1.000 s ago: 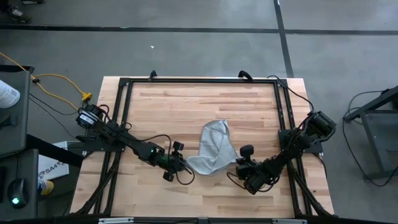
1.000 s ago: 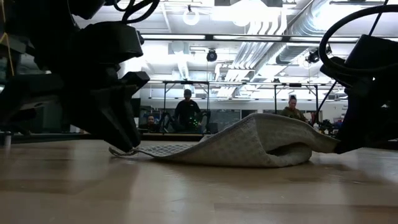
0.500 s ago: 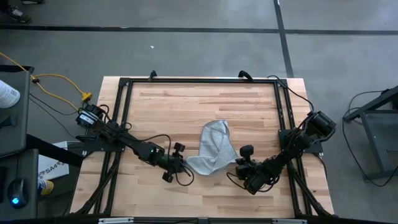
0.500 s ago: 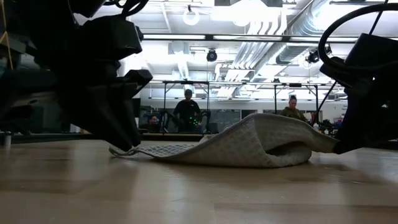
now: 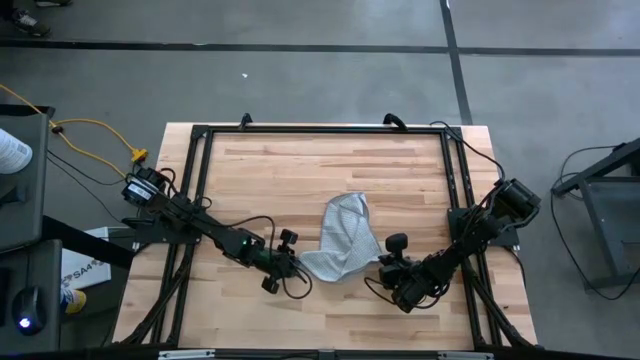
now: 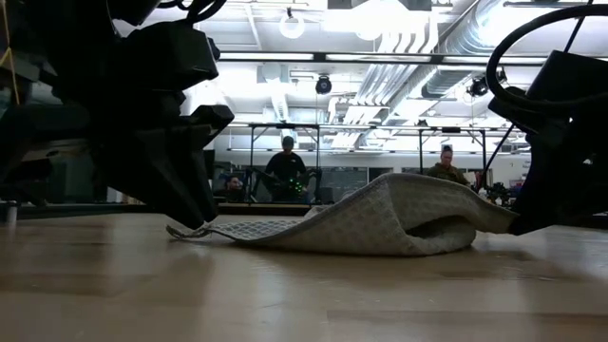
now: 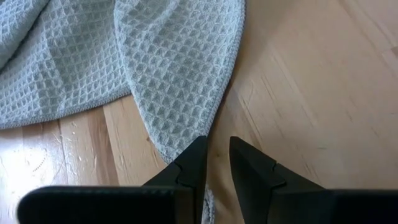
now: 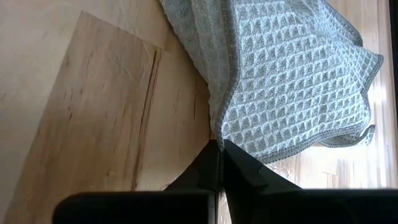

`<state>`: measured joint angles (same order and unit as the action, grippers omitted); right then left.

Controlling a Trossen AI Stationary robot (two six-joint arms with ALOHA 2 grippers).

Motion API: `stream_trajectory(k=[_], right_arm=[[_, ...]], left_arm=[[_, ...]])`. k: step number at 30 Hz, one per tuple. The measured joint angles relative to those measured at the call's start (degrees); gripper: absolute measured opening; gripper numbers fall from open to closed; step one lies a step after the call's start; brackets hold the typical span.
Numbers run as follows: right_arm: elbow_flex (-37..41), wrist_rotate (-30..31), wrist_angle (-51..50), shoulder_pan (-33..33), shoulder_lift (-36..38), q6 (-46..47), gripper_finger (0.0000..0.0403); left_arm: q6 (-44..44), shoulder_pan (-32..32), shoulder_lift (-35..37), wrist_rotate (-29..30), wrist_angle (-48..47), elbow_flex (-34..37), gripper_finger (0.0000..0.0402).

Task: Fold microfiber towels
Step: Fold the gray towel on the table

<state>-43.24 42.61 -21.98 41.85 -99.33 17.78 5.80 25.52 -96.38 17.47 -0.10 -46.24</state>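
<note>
Left gripper (image 7: 214, 163): low at the towel's near-left corner, fingers parted by a narrow gap, the corner's edge running between them.
Right gripper (image 8: 220, 163): fingers pinched together on the towel's near-right corner, at table level.
Microfiber towel (image 5: 342, 240): rumpled heap on the wooden tabletop (image 5: 300, 170), between the two arms, partly doubled over.
Progress: early, by my judgement; no neat fold yet, only the right corner gripped, spreading and folding remain.
Background: people beyond the table.
</note>
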Motion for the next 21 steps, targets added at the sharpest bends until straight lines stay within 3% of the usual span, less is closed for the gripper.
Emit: stream_trajectory(k=[15,21], right_arm=[[0.0,-1.2,0.0,0.0,0.0,0.0,0.0004],[0.0,-1.2,0.0,0.0,0.0,0.0,0.0004]], left_arm=[[1.5,0.0,0.0,-0.6,0.2,0.0,0.007],[1.5,0.0,0.0,0.7,0.3,0.0,0.0097]])
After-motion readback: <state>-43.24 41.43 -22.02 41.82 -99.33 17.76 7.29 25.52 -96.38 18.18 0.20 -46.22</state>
